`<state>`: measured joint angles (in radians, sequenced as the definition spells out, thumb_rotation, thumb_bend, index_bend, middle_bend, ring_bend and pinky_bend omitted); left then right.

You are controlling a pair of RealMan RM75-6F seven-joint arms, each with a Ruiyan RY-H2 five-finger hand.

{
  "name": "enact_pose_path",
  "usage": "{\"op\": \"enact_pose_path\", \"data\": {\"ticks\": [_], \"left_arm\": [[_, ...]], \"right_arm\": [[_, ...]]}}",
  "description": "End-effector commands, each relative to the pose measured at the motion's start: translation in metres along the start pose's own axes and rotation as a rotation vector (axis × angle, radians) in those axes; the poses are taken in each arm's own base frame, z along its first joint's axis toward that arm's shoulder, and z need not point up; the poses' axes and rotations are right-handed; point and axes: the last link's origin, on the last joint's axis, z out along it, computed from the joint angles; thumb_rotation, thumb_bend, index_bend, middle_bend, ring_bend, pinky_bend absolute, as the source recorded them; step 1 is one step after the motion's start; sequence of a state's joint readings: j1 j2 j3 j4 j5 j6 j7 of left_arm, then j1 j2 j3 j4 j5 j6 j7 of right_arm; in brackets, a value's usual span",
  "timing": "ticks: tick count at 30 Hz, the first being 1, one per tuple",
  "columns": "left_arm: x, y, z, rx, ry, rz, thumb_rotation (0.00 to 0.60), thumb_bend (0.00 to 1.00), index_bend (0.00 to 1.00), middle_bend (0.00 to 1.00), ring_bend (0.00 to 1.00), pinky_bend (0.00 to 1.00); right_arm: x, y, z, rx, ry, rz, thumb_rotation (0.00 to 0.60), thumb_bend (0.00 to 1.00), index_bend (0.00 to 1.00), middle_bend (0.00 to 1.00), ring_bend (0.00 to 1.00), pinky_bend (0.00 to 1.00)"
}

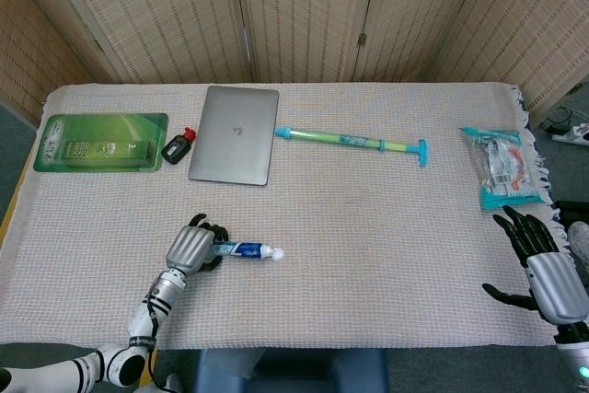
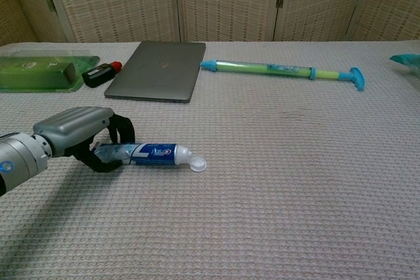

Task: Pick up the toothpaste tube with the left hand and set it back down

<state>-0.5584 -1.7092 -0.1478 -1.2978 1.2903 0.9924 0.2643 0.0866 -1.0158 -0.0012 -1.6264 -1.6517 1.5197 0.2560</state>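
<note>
Toothpaste tube [image 2: 147, 153]: lying flat on bench [image 1: 368, 227], cap toward 3 o'clock. Light, soft, probably slippery; best grasped mid-body. Left hand [image 2: 82, 137] wraps its crimped end. Right hand [image 1: 543, 269] released, fingers spread.

Both views are bright and evenly lit, with soft light that seems to come from above. Shadows are weak: in the chest view a faint grey shadow lies on the bench [image 2: 275, 214] cloth below the left hand [image 2: 79, 132], and the laptop [image 2: 157, 70] has only a thin dark edge. The laptop lid shows a dull sheen and no strong glare. The head view is sharp overall. In the chest view the nearest part of the left arm looks a little soft.
</note>
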Motion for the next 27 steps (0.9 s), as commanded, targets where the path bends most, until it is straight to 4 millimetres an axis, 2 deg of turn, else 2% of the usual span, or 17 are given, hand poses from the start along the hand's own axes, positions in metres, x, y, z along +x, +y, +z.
{"op": "enact_pose_path", "data": {"ticks": [1, 4, 7, 14, 21, 27], "left_arm": [[0.002, -0.004, 0.000, -0.005, 0.044, -0.065, 0.600, 0.50, 0.60, 0.60, 0.52, 0.29], [0.008, -0.007, -0.003, -0.022, 0.077, -0.158, 0.600, 0.60, 0.69, 0.69, 0.60, 0.38], [0.016, -0.008, -0.008, -0.055, 0.111, -0.250, 0.600, 0.65, 0.75, 0.74, 0.65, 0.46], [0.046, 0.005, -0.027, -0.186, 0.162, -0.429, 0.600, 0.69, 0.77, 0.77, 0.68, 0.54], [0.071, 0.034, -0.050, -0.343, 0.168, -0.539, 0.600, 0.70, 0.78, 0.78, 0.69, 0.58], [0.075, 0.051, -0.055, -0.389, 0.144, -0.573, 0.600, 0.71, 0.78, 0.78, 0.70, 0.59]], "right_arm": [[0.000, -0.001, 0.000, 0.000, -0.002, -0.003, 0.600, 0.17, 0.00, 0.00, 0.00, 0.00], [0.001, -0.003, 0.001, 0.009, -0.002, -0.013, 0.600, 0.17, 0.00, 0.00, 0.00, 0.00], [0.001, -0.009, 0.004, 0.031, -0.009, -0.021, 0.600, 0.17, 0.00, 0.00, 0.00, 0.00], [-0.001, -0.039, 0.026, 0.142, -0.053, -0.006, 0.600, 0.17, 0.00, 0.00, 0.00, 0.00], [-0.007, -0.096, 0.068, 0.341, -0.115, 0.008, 0.600, 0.17, 0.00, 0.00, 0.00, 0.00], [-0.015, -0.142, 0.097, 0.466, -0.110, 0.052, 0.600, 0.17, 0.00, 0.00, 0.00, 0.00]]}}
